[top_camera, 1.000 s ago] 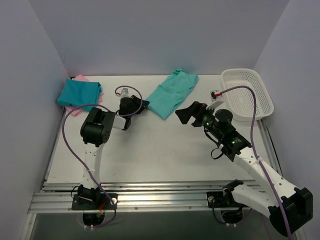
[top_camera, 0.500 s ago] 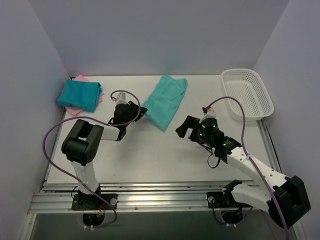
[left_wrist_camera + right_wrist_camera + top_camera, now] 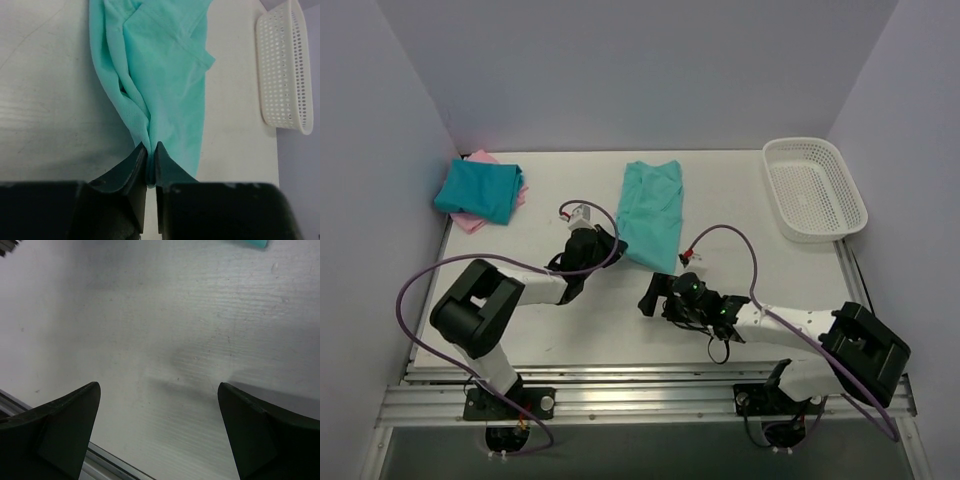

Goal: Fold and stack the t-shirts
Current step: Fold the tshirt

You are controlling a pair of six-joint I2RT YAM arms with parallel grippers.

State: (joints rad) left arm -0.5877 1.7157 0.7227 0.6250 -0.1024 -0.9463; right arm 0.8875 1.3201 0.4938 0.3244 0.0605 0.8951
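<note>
Right gripper (image 3: 648,298) is held low over the white table top (image 3: 610,335) near the front edge. Its fingers are spread wide and nothing is gripped. Just beyond it, to the left, the left gripper (image 3: 150,152) is clamped tight on the near end of the light teal-green cotton t-shirt (image 3: 652,210). The fabric is bunched into pleats at the pinch. The rest of the shirt is laid flat as a narrow strip running away from the arms across mid-table. At the far left corner, the folded darker teal-blue t-shirt (image 3: 478,188) is stacked on the pink t-shirt (image 3: 468,222) — only pink edges are seen. The white plastic mesh basket (image 3: 818,236) is set at the far right — well apart from all shirts.
</note>
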